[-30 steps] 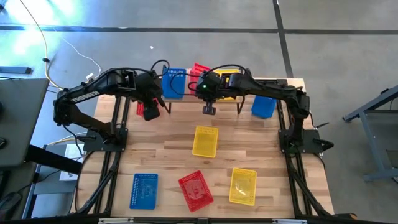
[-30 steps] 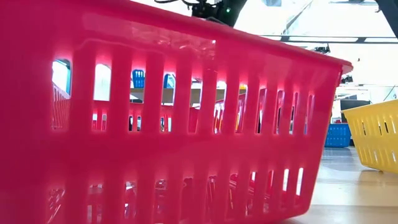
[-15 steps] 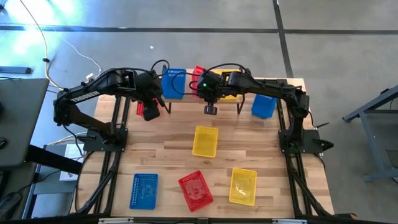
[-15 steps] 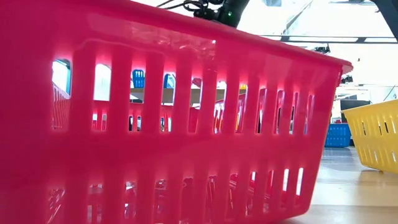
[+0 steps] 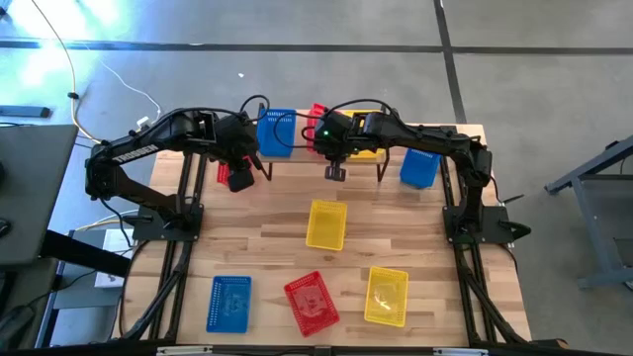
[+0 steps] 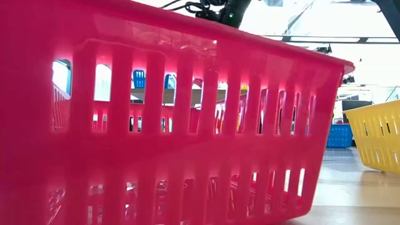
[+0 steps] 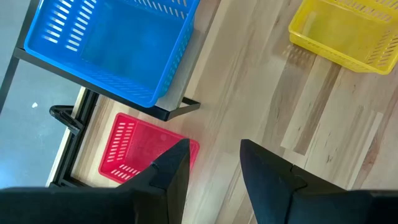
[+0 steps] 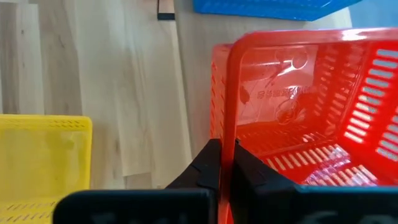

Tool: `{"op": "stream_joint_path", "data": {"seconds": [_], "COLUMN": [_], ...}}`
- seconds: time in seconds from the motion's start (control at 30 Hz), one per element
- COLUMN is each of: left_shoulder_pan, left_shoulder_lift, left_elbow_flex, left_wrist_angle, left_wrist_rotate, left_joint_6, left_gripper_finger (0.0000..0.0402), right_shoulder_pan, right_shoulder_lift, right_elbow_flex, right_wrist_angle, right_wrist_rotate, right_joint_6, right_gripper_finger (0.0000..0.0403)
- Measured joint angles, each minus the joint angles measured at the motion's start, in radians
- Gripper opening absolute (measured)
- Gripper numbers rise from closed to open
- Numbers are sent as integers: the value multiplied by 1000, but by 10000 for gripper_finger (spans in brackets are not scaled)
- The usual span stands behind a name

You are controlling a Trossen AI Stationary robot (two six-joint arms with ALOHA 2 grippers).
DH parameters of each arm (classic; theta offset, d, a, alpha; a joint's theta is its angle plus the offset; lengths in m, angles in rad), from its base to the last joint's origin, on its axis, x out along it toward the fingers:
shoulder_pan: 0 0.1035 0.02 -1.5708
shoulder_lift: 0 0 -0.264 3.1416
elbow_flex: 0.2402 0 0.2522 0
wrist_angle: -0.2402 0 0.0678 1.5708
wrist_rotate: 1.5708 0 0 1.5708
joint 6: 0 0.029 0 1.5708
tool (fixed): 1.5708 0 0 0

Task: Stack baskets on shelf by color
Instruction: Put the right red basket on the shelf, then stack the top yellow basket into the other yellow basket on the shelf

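Note:
My right gripper point(image 5: 326, 129) is over the shelf point(image 5: 297, 153) and is shut on a red basket point(image 5: 316, 112), between a blue basket point(image 5: 277, 132) and a yellow basket point(image 5: 362, 136) on the board. My left gripper point(image 7: 214, 168) is open and touches nothing. It hovers by the shelf's left end, above a second red basket point(image 7: 140, 149) that lies flat on the table. The blue basket point(image 7: 106, 43) sits flat on the shelf. Several more baskets lie on the tabletop. My right gripper pinches the red basket's side wall at its rim point(image 8: 229, 134) between its two fingers point(image 8: 208, 165), one on each face of the wall. The fingers come from above. The basket point(image 8: 298, 87) is lifted and hangs tilted, its open side showing.
On the table lie a yellow basket point(image 5: 326, 224) in the middle, a blue point(image 5: 228, 302), a red point(image 5: 312, 302) and a yellow one point(image 5: 386, 295) near the front edge, and a blue one point(image 5: 419, 168) right of the shelf. The near red basket point(image 6: 156, 125) fills the low view.
My right gripper has held the red basket nearly in place over the shelf. The left arm has kept still.

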Motion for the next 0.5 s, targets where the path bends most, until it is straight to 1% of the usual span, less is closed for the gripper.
{"op": "stream_joint_path", "data": {"seconds": [0.3, 0.5], "left_shoulder_pan": [0, 0], "left_shoulder_lift": [0, 0], "left_elbow_flex": [0, 0], "left_wrist_angle": [0, 0], "left_wrist_rotate": [0, 0], "left_joint_6": [0, 0], "left_gripper_finger": [131, 131], "right_shoulder_pan": [-13, -13], "right_shoulder_lift": [0, 0], "right_elbow_flex": [0, 0], "right_wrist_angle": [17, 57], "right_wrist_rotate": [2, -9], "right_joint_6": [38, 41], "right_gripper_finger": [54, 61]}}
